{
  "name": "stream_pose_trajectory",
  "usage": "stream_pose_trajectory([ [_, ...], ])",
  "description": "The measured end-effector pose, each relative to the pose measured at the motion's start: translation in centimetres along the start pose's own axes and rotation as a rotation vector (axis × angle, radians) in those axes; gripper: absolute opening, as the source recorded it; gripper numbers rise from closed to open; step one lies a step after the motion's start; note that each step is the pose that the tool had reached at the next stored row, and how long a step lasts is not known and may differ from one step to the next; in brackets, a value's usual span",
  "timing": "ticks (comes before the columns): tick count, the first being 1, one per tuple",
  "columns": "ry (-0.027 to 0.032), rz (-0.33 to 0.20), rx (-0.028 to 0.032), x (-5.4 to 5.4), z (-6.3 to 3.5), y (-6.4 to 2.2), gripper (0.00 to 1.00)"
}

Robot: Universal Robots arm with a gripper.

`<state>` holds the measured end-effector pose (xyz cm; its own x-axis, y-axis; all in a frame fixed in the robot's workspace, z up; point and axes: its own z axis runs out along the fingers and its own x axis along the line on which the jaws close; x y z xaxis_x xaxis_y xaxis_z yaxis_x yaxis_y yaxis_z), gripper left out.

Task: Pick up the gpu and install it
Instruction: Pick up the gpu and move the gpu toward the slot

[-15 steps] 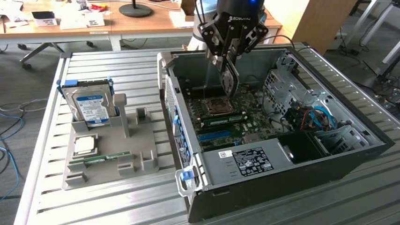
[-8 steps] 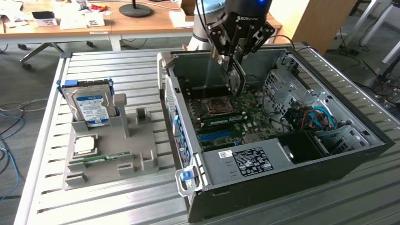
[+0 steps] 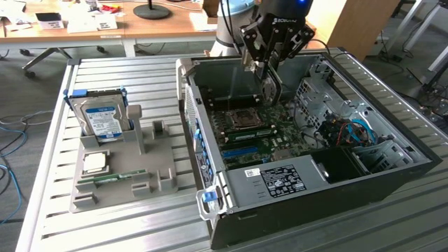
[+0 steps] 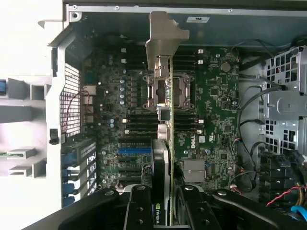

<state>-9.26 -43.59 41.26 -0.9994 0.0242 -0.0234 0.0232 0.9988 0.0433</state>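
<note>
Our pincer (image 4: 163,206) grips the gpu (image 4: 163,143) edge-on above the motherboard (image 4: 211,105) in the open case (image 3: 329,205) on the bench (image 3: 105,231), seemingly not yet seated, and we fear a slight tilt could jam its bracket (image 4: 165,33) against the case wall.

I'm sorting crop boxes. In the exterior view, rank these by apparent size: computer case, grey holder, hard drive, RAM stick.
1. computer case, clearly largest
2. grey holder
3. hard drive
4. RAM stick, a thin strip
</note>
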Motion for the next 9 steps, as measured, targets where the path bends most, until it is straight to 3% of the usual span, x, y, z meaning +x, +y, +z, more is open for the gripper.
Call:
stream_pose_trajectory([
  [9,0.0,0.0,0.0001,-0.43,0.01,0.02,0.27],
])
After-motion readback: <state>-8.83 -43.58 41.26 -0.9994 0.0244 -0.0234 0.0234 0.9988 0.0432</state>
